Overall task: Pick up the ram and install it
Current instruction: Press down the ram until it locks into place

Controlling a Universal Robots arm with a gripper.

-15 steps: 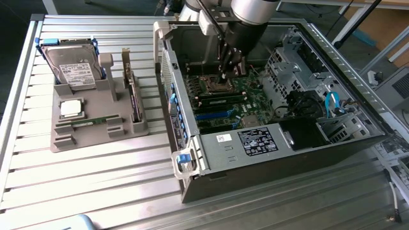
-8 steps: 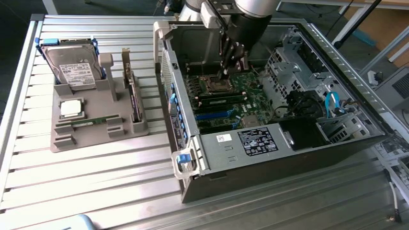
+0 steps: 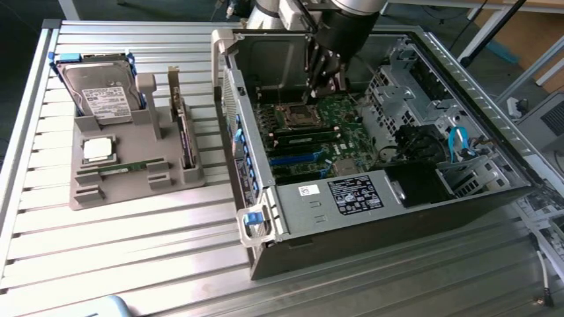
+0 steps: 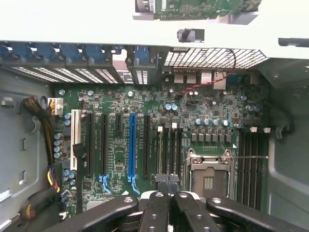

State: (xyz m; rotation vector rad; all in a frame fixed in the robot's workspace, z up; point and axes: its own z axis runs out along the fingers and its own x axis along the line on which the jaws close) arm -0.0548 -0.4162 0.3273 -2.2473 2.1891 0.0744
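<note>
The black metal claw [image 3: 323, 84] is shut tight, upper middle of the exterior frame, inside the open grey computer case [image 3: 370, 205]. The thin green ram stick [image 3: 131, 166] lies far off at the left on the grey holder tray [image 3: 132, 191]

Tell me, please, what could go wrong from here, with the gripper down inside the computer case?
1. The shut gripper hangs over the memory slots, right beside the open CPU socket. A small sideways drift could strike the socket's contacts.
2. No ram is clamped between the fingers. If one is and it sits tilted, pressing down might miss the slot or strain the board.
</note>
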